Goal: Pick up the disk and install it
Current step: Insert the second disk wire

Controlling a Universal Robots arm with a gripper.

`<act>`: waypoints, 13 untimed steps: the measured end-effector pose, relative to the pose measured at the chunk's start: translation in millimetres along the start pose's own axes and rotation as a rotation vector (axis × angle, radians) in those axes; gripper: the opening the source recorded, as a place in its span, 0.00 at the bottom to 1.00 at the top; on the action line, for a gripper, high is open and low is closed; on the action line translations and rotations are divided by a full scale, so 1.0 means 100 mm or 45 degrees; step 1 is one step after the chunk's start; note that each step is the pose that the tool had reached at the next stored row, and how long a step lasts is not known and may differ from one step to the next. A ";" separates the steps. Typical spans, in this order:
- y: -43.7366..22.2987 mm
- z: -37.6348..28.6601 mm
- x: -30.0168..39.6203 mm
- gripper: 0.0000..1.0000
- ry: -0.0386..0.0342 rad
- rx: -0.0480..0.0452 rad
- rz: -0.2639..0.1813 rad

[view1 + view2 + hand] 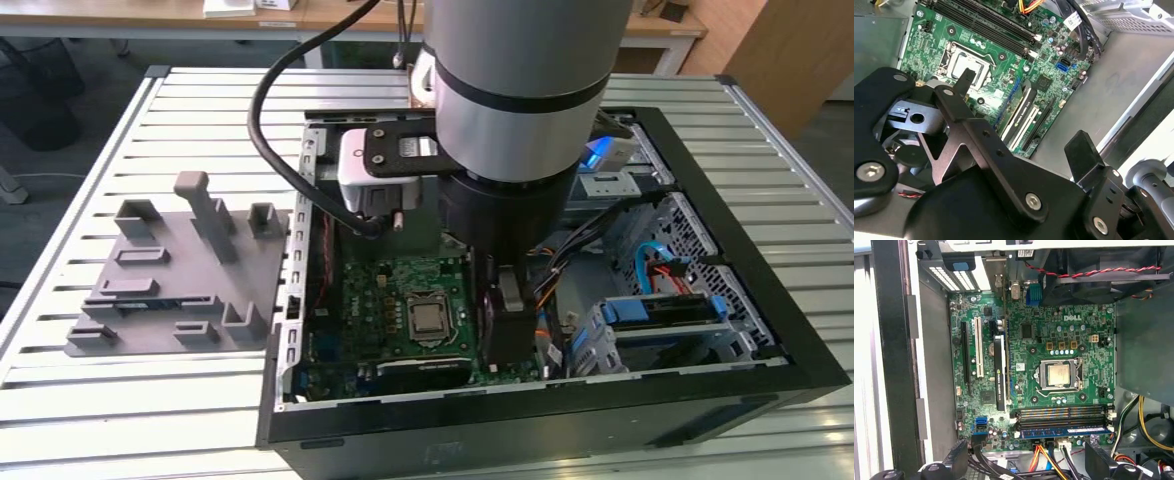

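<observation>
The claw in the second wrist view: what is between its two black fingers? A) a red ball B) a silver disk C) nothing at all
C: in the second wrist view the claw stands open, its fingers apart with just the green motherboard showing in the gap beneath them.

My arm (pixel 527 90): thick silver-grey tube with black joint band, black cable (pixel 287 150) looped alongside. White-and-black wrist camera block (pixel 387 165). My gripper (pixel 1024 150): matte black linkages, silver screws.
</observation>
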State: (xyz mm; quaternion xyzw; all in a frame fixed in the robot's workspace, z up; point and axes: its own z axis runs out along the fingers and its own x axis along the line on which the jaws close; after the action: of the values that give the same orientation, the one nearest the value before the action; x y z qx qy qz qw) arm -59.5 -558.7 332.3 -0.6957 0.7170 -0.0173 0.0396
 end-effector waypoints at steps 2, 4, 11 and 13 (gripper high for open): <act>-0.007 0.000 0.000 0.99 0.0001 0.000 0.000; -0.013 0.001 0.000 0.99 0.0001 0.000 0.000; -0.036 0.002 -0.001 0.99 0.0001 0.000 0.000; -0.042 0.003 -0.001 0.99 0.0000 0.000 0.000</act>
State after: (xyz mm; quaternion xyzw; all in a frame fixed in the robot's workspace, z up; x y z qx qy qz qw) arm -55.2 -558.7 332.3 -0.6957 0.7170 -0.0174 0.0396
